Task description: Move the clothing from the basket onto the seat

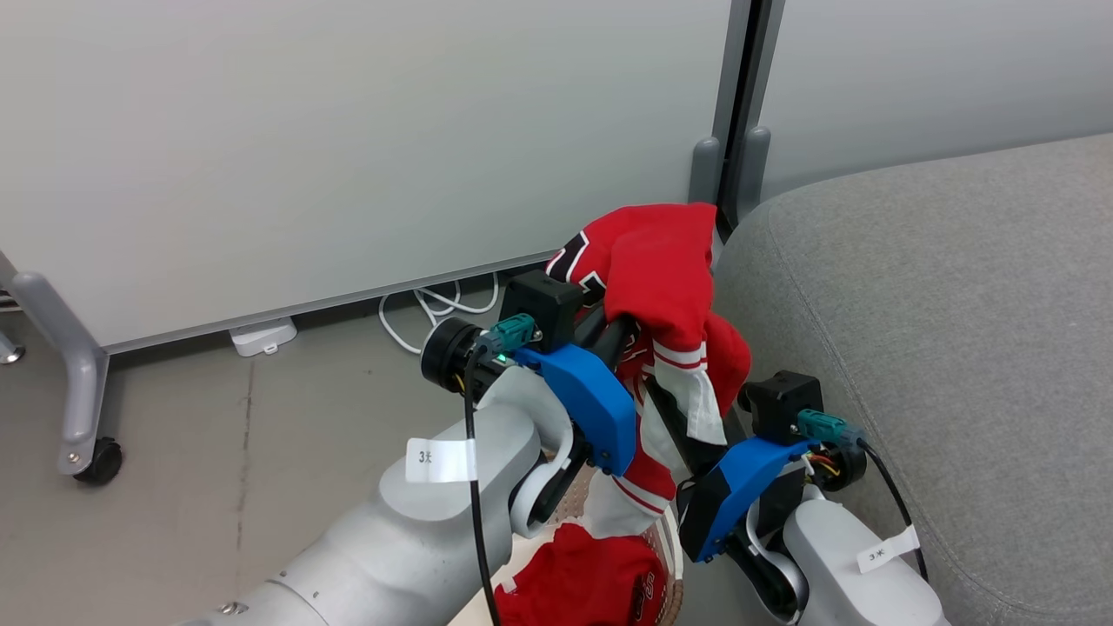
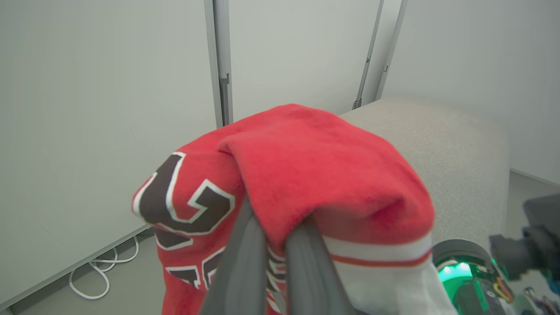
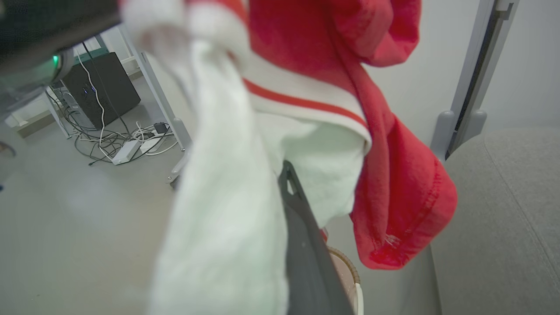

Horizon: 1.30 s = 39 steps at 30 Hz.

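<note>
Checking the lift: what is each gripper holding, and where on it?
Left gripper pinches the clothing at a bunched red fold; right gripper pinches its white panel.

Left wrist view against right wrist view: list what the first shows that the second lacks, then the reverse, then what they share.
Left wrist view, not the right: dark white-edged lettering on the clothing, and the left hand pinching that fabric between both fingers. Right wrist view, not the left: the basket rim below, a black box among floor cables, and a loose red hem hanging down. Both: the red clothing with its white, red-striped band, the grey seat, pale wall panels.
</note>
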{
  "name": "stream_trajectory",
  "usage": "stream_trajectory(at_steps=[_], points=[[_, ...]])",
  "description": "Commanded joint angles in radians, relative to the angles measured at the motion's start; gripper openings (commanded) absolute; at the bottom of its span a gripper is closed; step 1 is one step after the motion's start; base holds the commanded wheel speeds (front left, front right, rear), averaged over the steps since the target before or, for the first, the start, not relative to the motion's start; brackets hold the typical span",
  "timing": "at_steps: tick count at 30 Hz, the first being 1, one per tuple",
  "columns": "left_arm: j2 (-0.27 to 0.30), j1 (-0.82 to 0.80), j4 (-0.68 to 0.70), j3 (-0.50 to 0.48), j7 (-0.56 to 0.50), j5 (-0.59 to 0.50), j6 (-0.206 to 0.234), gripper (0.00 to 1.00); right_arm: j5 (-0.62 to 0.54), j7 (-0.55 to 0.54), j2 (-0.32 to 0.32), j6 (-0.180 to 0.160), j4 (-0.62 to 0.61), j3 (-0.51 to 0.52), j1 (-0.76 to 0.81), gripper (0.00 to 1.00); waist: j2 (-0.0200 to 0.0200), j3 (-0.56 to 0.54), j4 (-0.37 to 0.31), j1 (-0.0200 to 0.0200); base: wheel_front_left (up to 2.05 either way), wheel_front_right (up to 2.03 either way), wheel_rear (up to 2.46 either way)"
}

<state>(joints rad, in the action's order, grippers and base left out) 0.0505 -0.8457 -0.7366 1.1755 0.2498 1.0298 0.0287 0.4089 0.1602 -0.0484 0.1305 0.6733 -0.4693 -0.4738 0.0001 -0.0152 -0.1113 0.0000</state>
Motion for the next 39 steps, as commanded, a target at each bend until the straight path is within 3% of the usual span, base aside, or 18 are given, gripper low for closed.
stream_trajectory(at_steps=[1,8,9,10,27,31,39], points=[[0.000,-0.019,-0.002,0.003,0.008,0.005,0.000,0.00,0.006,0.008,-0.004,0.000,0.005,-0.001,-0.017,0.00,-0.0001,0.000,-0.001,0.0000,0.00,0.00,0.00],[0.000,-0.025,-0.008,0.012,0.011,0.014,0.006,0.00,0.010,0.009,-0.004,0.000,0.009,-0.004,-0.018,0.00,-0.0001,0.000,-0.003,0.0000,0.00,0.00,0.00],[0.000,-0.025,-0.008,0.012,0.012,0.015,0.007,0.46,0.011,0.010,-0.004,0.000,0.010,-0.004,-0.018,0.00,-0.0001,0.000,-0.003,0.0000,0.00,0.00,0.00],[0.000,-0.026,-0.009,0.013,0.012,0.015,0.007,1.00,0.012,0.010,-0.004,0.000,0.011,-0.005,-0.017,0.00,-0.0001,0.000,-0.003,0.0000,0.00,0.00,0.00],[0.000,-0.027,-0.018,0.027,0.015,0.015,0.011,1.00,0.021,0.017,-0.003,0.000,0.018,-0.010,-0.020,0.00,-0.0001,0.003,-0.004,0.0000,0.00,0.00,0.00],[0.006,-0.005,-0.007,0.002,0.016,-0.039,0.010,1.00,0.017,0.019,-0.003,0.000,0.018,-0.002,-0.021,0.00,-0.0001,0.006,-0.001,0.0000,0.00,0.00,0.00],[0.080,0.157,0.126,-0.141,0.017,-0.218,-0.013,1.00,0.002,0.026,-0.003,0.000,0.006,0.031,-0.007,0.00,-0.0001,0.011,0.006,0.0000,0.00,0.00,0.00]])
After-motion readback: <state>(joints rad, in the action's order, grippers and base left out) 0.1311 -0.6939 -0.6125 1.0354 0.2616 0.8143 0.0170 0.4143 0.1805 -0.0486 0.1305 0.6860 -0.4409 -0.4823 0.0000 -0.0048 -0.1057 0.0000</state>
